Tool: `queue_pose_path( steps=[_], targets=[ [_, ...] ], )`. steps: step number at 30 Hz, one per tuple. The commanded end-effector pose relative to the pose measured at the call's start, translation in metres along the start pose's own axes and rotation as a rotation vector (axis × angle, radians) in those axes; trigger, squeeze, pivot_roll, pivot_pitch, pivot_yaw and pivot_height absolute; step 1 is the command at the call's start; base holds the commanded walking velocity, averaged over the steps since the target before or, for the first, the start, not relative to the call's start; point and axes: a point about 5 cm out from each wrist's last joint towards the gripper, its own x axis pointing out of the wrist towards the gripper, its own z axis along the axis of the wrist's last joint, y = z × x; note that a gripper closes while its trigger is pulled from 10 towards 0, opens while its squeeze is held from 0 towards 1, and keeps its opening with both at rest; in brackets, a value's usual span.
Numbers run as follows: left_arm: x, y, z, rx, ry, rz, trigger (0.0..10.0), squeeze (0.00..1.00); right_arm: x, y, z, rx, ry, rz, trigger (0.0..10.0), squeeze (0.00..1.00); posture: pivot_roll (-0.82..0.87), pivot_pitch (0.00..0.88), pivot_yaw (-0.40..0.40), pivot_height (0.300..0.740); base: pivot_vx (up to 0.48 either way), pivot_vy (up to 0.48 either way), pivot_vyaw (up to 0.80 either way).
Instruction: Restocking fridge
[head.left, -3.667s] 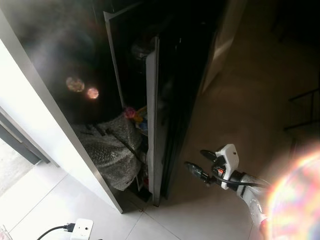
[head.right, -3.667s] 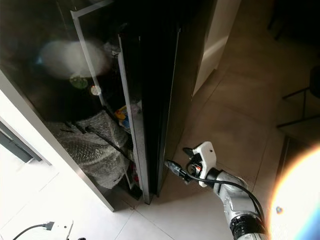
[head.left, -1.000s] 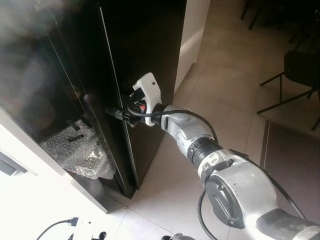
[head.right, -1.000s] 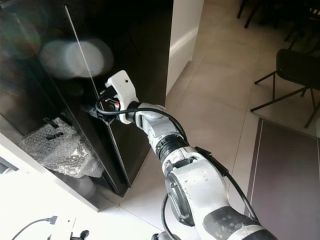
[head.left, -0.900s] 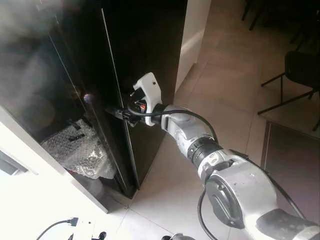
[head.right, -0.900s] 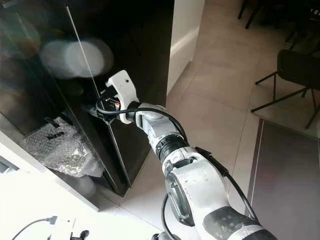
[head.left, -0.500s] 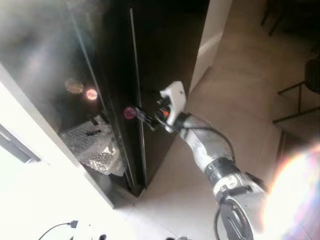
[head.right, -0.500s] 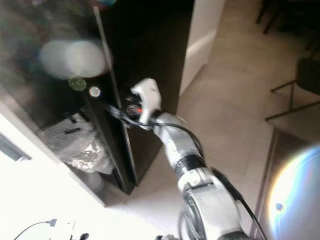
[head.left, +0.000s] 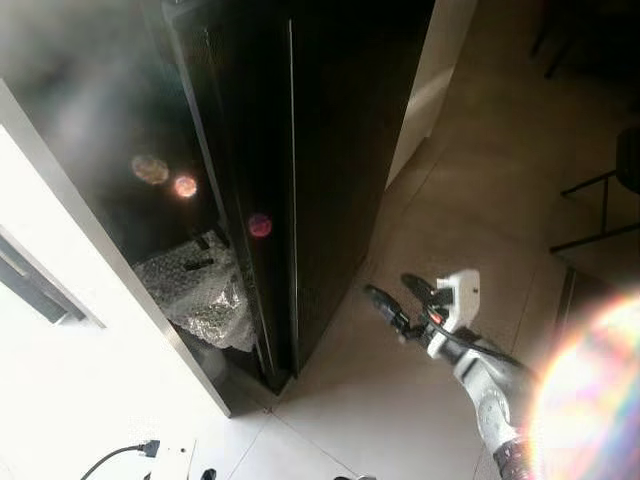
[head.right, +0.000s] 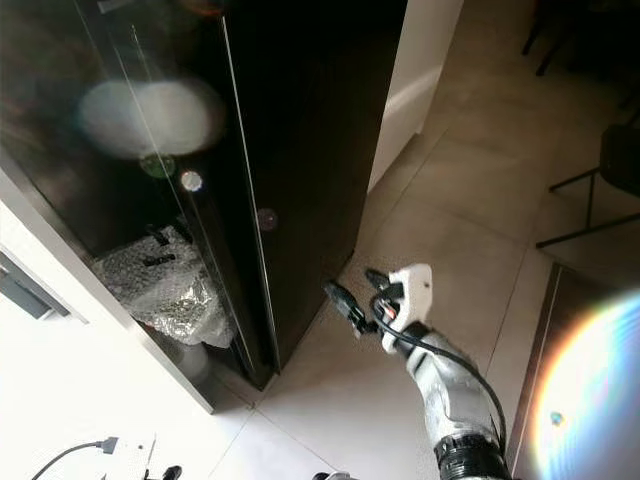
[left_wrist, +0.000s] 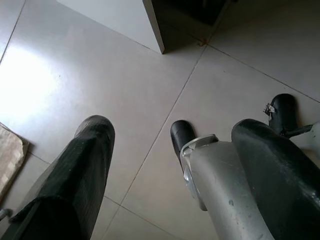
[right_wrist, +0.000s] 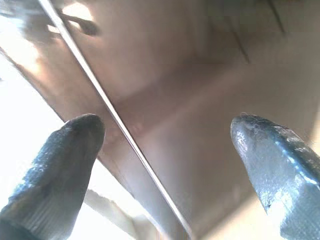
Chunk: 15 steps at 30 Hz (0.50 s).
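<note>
Floor (head.right: 470, 200): pale tiles.
Chair (head.right: 600, 190): on floor, far right.
Cable (head.right: 65, 452): on floor, near left.
Wall (head.right: 425, 60): white.

The black fridge door (head.left: 335, 170) stands nearly shut against the cabinet. The right gripper (head.left: 395, 298), fingers spread, hangs over the tiled floor (head.left: 470, 200), clear of the door. A bubble-wrap bundle (head.left: 200, 295) lies left of the door's edge.

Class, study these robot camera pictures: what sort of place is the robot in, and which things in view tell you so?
Most likely a home kitchen or dining area. A tall black fridge stands on a pale tiled floor, a black chair stands to the right, and a bubble-wrap bundle lies low beside the fridge's black door.
</note>
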Motion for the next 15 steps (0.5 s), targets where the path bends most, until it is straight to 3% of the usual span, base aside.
queue_pose_path(
  steps=[1,2,4,5,6,7,10,11,12,15],
  targets=[
    [-0.003,-0.001,-0.01,0.011,0.04,-0.001,10.0,0.0,-0.012,-0.01,-0.023,0.045,0.079,-0.101,10.0,0.0,0.0,0.141,-0.051,0.74,0.0,0.0,0.0],
    [-0.003,-0.002,-0.01,0.012,0.041,-0.002,10.0,0.0,-0.019,-0.016,-0.036,0.057,0.126,-0.169,10.0,0.0,0.0,0.141,-0.051,0.74,0.0,0.0,0.0],
    [-0.003,-0.002,-0.011,0.011,0.044,-0.003,10.0,0.0,-0.051,-0.029,-0.091,0.158,0.316,-0.42,10.0,0.0,0.01,0.135,-0.048,0.74,0.0,0.0,0.0],
    [-0.003,-0.002,-0.011,0.011,0.044,-0.003,10.0,0.0,-0.051,-0.029,-0.091,0.158,0.316,-0.42,10.0,0.0,0.01,0.135,-0.048,0.74,0.0,0.0,0.0],
    [-0.003,-0.001,-0.011,0.009,0.047,-0.002,10.0,0.0,-0.073,-0.028,-0.119,0.202,0.417,-0.541,10.0,0.0,0.01,0.129,-0.046,0.74,0.0,0.0,0.0],
    [-0.003,0.0,-0.012,0.008,0.049,-0.001,10.0,0.0,-0.083,-0.026,-0.13,0.222,0.462,-0.583,10.0,0.0,0.01,0.127,-0.046,0.74,0.0,0.0,0.0],
    [-0.004,0.005,-0.014,0.008,0.058,0.004,10.0,0.0,-0.113,-0.016,-0.161,0.241,0.62,-0.681,10.0,0.0,0.01,0.121,-0.043,0.74,0.0,0.0,0.0],
    [-0.004,0.005,-0.014,0.008,0.058,0.004,10.0,0.0,-0.113,-0.016,-0.161,0.241,0.62,-0.681,10.0,0.0,0.01,0.121,-0.043,0.74,0.0,0.0,0.0],
    [-0.005,0.007,-0.016,0.017,0.07,0.01,10.0,0.0,-0.128,-0.009,-0.176,0.237,0.708,-0.725,10.0,0.0,0.04,0.113,-0.041,0.74,0.0,0.0,0.0],
    [-0.005,0.009,-0.016,0.019,0.073,0.012,10.0,0.0,-0.129,-0.003,-0.18,0.272,0.696,-0.734,10.0,0.0,0.04,0.108,-0.036,0.74,0.0,0.0,0.0]
  ],
)
